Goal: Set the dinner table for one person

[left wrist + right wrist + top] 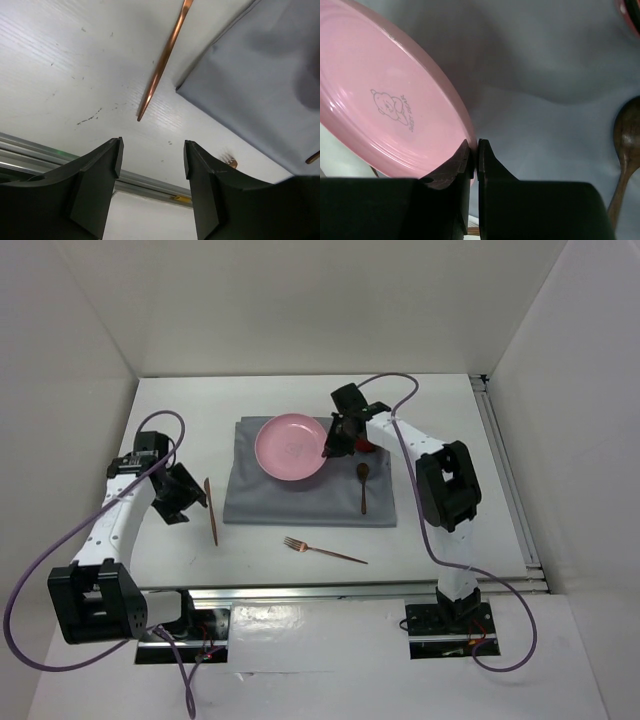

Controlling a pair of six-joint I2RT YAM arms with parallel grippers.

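- The white bench (500, 490) is filling the middle of the overhead view, with metal rails running along its edges, and is carrying a grey cloth (300, 502) at its centre.
- A pink plate (290, 448) is held just above the far part of the cloth; the right end effector (331, 448) is clamping the plate's right rim — its fingers are nearly together around the thin edge.
- A wooden spoon (363, 485) is lying on the cloth, just right of the plate.
- The left end effector (197, 502) is hanging over bare bench left of the cloth, fingers apart and gripping nothing — a thin copper-coloured utensil (211, 510) is lying just beside it.
- A fork (322, 551) is lying on the bench near the cloth's front edge.
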